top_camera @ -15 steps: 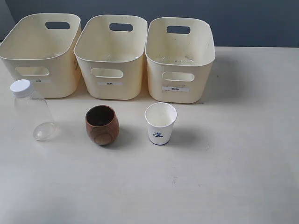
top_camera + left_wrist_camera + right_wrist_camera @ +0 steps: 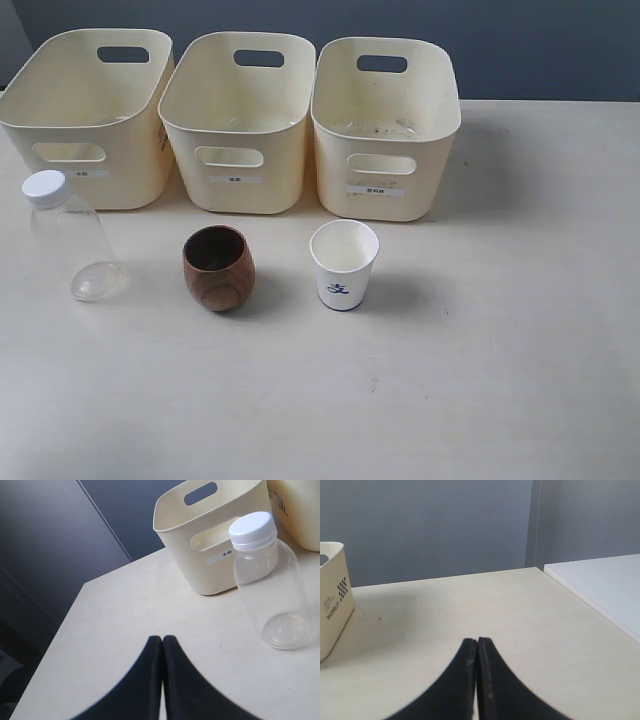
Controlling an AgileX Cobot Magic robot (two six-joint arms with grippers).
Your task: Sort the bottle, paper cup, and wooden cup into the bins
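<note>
Bottle (image 2: pixel 270 585) upright on table (image 2: pixel 480 380) before leftmost of the bins (image 2: pixel 85 110), ahead of left gripper (image 2: pixel 162 642), the nearer arm; both grippers pinched closed, empty, right gripper (image 2: pixel 476 644) far off

Three cream bins (image 2: pixel 385 130) are standing side by side along the far edge of the desk. In front of them a clear bottle (image 2: pixel 68 240) with a white cap, a dark brown wooden cup (image 2: pixel 218 267) and a white paper cup (image 2: pixel 343 263) are standing upright in a row, apart.
</note>
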